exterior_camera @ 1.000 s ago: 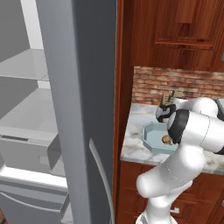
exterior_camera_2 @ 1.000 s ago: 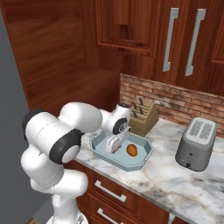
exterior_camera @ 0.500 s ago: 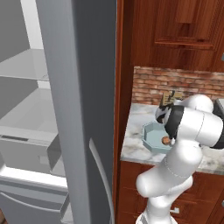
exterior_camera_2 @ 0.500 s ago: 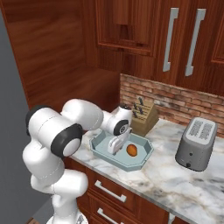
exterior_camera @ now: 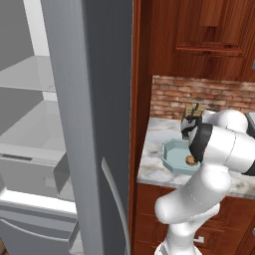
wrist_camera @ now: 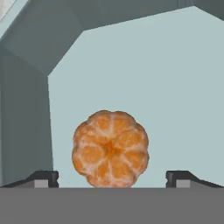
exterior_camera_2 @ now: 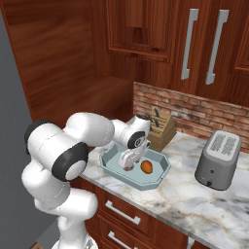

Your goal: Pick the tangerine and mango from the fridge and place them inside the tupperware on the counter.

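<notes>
Two fruits are at stake. From the left base view, the fridge (exterior_camera: 60,149) stands open, and the tupperware (exterior_camera: 175,157) sits on the table (exterior_camera: 154,149) with the mango (exterior_camera: 190,160) inside. From the right base view, the gripper (exterior_camera_2: 128,163) reaches down into the container. Along the hand view, the tangerine (wrist_camera: 110,148) lies on the teal floor between widely parted fingertips (wrist_camera: 43,178), touching neither. Release looks done; next, I judge, comes a straight lift clear of the rim.
</notes>
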